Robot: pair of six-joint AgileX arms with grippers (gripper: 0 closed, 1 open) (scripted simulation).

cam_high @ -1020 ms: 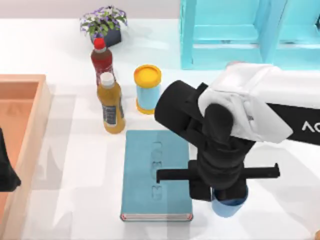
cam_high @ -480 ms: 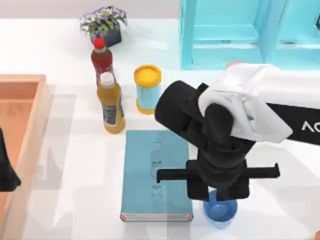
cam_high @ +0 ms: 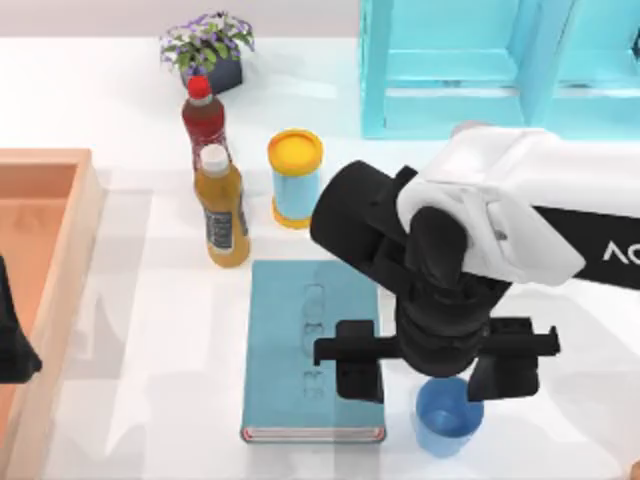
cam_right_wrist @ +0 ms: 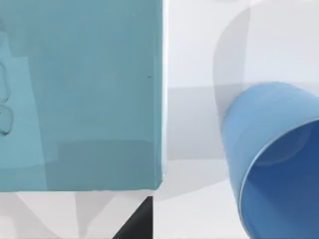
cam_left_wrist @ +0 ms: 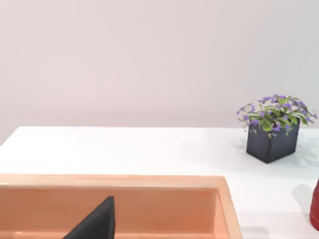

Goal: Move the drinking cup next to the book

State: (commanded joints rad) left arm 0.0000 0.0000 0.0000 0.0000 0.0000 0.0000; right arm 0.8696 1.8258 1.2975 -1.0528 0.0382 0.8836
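Note:
The book [cam_high: 300, 340] is a flat teal hardcover lying at the table's front middle; its cover shows in the right wrist view [cam_right_wrist: 79, 89]. The drinking cup [cam_high: 445, 418], a small plain blue tumbler, stands upright on the table just right of the book's near right corner, a narrow gap apart [cam_right_wrist: 269, 149]. My right gripper [cam_high: 432, 375] hovers above the cup, open, its fingers [cam_high: 360, 372] spread wide to either side and holding nothing. My left gripper [cam_high: 15, 345] is parked at the left edge over the wooden tray.
A wooden tray [cam_high: 60, 170] fills the left side. Behind the book stand an orange bottle [cam_high: 222, 210], a red bottle [cam_high: 203, 118] and a light-blue cylinder with yellow lid [cam_high: 295, 175]. A flower pot [cam_high: 210, 50] and a teal shelf [cam_high: 480, 60] are at the back.
The right gripper's fingers have spread apart and let go of the cup, which now stands on the table beside the book. The left arm has not moved.

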